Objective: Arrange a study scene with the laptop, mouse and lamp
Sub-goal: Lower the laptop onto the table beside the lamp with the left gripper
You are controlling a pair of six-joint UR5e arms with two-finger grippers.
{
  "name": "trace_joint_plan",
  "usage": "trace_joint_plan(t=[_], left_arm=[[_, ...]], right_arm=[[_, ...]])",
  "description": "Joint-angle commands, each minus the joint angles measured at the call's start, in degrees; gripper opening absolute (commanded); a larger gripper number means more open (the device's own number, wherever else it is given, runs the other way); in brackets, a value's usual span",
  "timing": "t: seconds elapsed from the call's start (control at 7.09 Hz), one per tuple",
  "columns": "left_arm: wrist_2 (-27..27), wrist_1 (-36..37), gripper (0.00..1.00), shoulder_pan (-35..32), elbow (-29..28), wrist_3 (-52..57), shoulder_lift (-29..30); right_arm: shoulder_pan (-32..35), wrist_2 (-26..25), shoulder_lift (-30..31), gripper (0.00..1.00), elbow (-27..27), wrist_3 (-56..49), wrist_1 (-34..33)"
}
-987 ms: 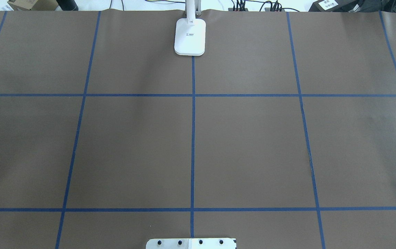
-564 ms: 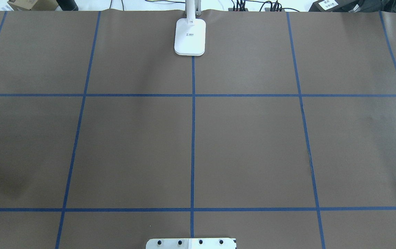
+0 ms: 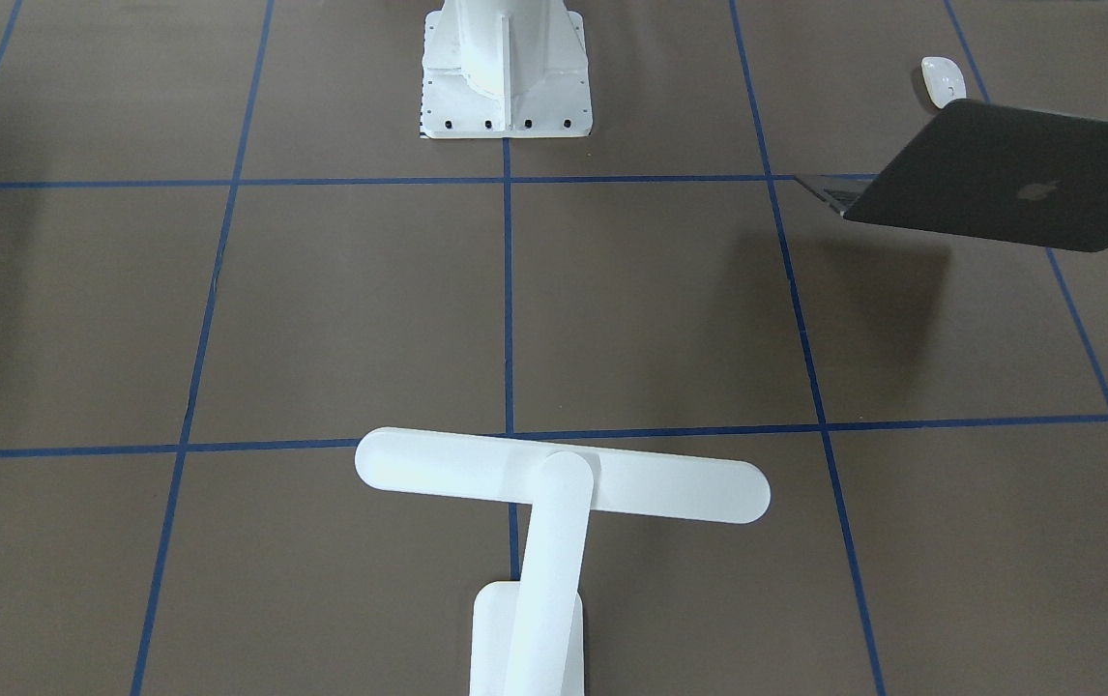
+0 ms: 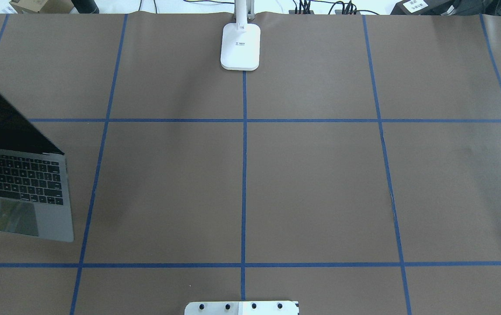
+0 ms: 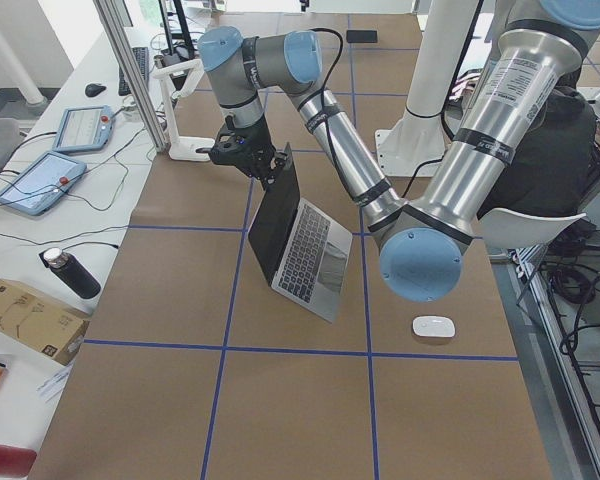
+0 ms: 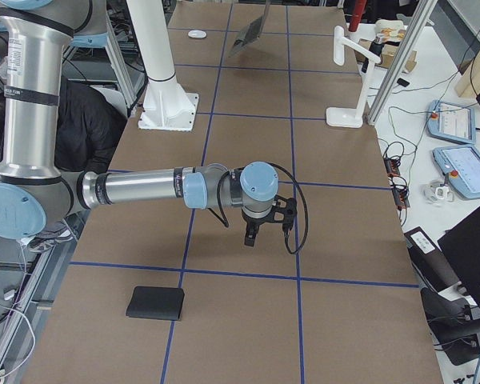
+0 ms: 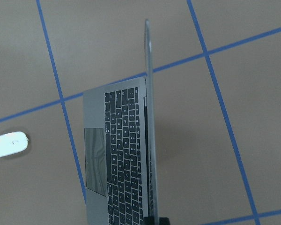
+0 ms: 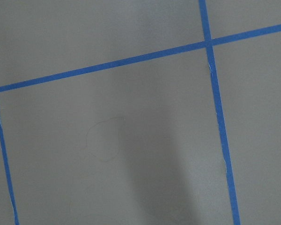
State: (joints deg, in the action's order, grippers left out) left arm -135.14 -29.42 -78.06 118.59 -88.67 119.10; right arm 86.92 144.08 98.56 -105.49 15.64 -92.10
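Nearest, the small white oval mouse (image 3: 942, 80) lies at the left edge of the brown surface (image 4: 311, 188). Just beyond, the slim grey metal laptop (image 4: 19, 183) is pinched by its lid in the left gripper (image 5: 268, 168), presumably for repositioning. The right gripper is open.

Laptop (image 4: 16, 176) newly at table's left.

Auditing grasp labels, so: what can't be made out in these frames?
Jaws of the left gripper: cut off by the front view's right edge; its wrist view shows only a black sliver at the laptop lid's edge.
Head of the lamp: beyond the overhead view's top edge.
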Motion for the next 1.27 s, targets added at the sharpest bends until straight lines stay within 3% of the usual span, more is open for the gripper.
trace_joint_plan(t=[0.0,0.42,0.85,1.13], left_arm=[[-1.18,-0.11,0.0,6.66,-2.48,-13.4,6.12],[-4.7,-0.64,0.0,13.26,-5.11,-24.24,13.15],[-4.09,-3.35,0.0,18.54,-6.87,-25.75,14.4],[-4.08,-6.69,0.0,20.05,-13.53,-27.52,18.43]], right_arm=[[0.0,-0.29,0.14,0.99,-0.06,0.0,-0.1],[0.0,-0.2,0.4,0.99,-0.06,0.0,-0.19],[0.0,0.06,0.67,0.99,-0.15,0.0,-0.19],[0.0,-0.03,0.67,0.99,-0.06,0.0,-0.19]])
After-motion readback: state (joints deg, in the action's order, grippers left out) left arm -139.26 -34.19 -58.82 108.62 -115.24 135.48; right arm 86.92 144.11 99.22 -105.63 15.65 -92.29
